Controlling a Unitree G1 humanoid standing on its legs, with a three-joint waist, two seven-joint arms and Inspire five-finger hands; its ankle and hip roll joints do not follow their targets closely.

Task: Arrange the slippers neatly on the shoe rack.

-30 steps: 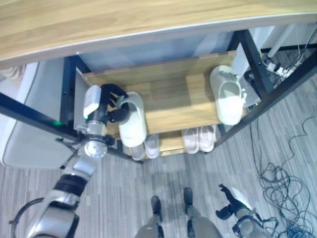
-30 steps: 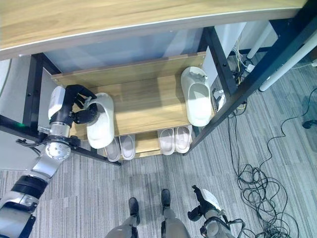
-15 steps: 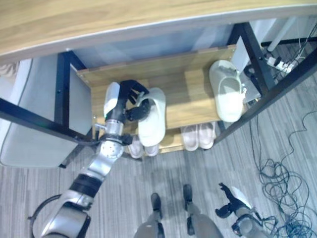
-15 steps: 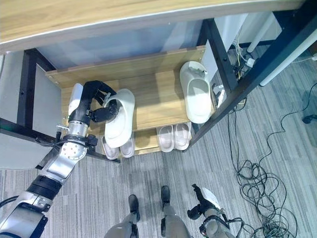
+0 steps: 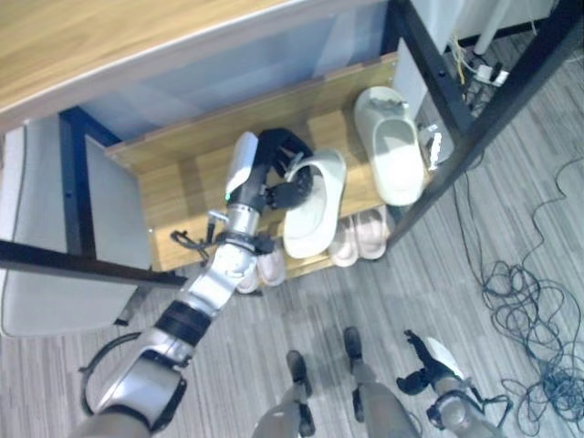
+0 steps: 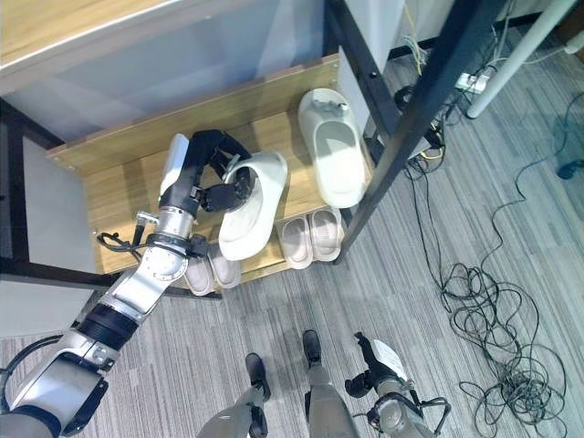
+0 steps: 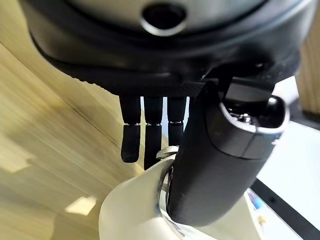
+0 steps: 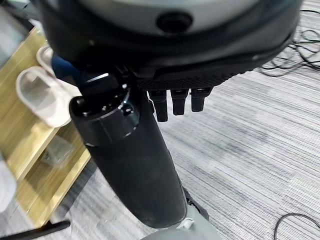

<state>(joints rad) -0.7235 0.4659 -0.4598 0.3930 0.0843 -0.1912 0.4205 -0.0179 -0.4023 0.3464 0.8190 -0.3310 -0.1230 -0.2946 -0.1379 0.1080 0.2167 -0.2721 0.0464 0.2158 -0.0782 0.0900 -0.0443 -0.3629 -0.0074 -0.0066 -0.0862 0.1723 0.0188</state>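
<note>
Nearest to us, our right hand (image 5: 422, 376) hangs low by the striped grey floor (image 6: 474, 182), well clear of the rack; in its wrist view the fingers (image 8: 180, 102) hang open beside the thumb and grip nothing.

Further out, our left arm reaches up and forward from the lower left to the shoe rack (image 6: 119, 187). Our left hand (image 5: 274, 173) sits over the upper wooden shelf, wrist bent, fingers arched over the toe end of a white slipper (image 5: 315, 205) while the thumb presses from the other side, so the slipper is pinched at its rim. The wrist view shows the fingers (image 7: 131, 135) pointing down behind the slipper's pale edge. The slipper lies tilted, its heel jutting past the shelf's front edge.

Below that edge, two pale pairs of slippers (image 6: 306, 235) stand on the lower shelf.

Further right on the upper shelf, a second white slipper (image 5: 388, 146) lies flat beside the black frame post (image 5: 429, 68).

Over it all runs the wooden desk (image 5: 109, 46).
</note>
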